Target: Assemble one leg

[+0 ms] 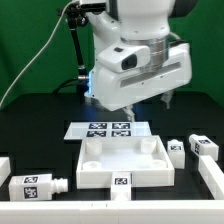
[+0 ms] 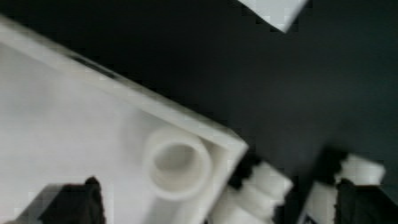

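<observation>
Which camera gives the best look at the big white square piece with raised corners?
The exterior view: the whole square piece lies in sight there, with a tagged part in front of its near wall. The wrist view shows only one blurred corner of it, with a round socket.

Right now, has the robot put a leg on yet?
Not yet. Done: nothing; the square piece has sockets that look empty. In hand: nothing; the gripper hovers open and empty. Left: pick up the leg lying at the exterior view's left, or another, and fit it into a socket.
</observation>
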`<state>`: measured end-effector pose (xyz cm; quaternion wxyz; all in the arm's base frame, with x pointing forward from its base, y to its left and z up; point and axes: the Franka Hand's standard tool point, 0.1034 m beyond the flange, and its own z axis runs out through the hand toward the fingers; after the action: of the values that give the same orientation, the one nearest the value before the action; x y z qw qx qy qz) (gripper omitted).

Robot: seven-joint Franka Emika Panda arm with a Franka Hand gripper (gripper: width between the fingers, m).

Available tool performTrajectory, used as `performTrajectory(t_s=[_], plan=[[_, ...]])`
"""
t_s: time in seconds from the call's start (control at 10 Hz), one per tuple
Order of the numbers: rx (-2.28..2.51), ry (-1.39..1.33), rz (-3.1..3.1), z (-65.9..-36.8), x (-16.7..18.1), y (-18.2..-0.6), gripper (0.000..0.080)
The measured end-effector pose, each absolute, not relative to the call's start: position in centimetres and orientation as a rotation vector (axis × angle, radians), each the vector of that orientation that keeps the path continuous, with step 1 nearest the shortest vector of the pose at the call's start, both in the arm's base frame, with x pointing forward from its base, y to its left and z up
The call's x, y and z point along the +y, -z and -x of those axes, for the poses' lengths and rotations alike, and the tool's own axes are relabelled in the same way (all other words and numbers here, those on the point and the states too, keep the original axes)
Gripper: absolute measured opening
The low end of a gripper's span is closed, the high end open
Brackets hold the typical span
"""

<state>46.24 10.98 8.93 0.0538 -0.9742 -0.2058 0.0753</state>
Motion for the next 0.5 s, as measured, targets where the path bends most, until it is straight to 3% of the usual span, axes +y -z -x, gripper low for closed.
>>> performTrajectory(t_s=[0.2, 0.4, 0.5], plan=[[-0.271, -0.217, 3.017, -49.6, 15.6, -10.2, 0.0649], [0.101, -0.242, 3.025, -51.1, 19.7, -9.0, 0.0649], [0.163, -0.261, 3.031, -50.6, 20.0, -8.5, 0.0649]])
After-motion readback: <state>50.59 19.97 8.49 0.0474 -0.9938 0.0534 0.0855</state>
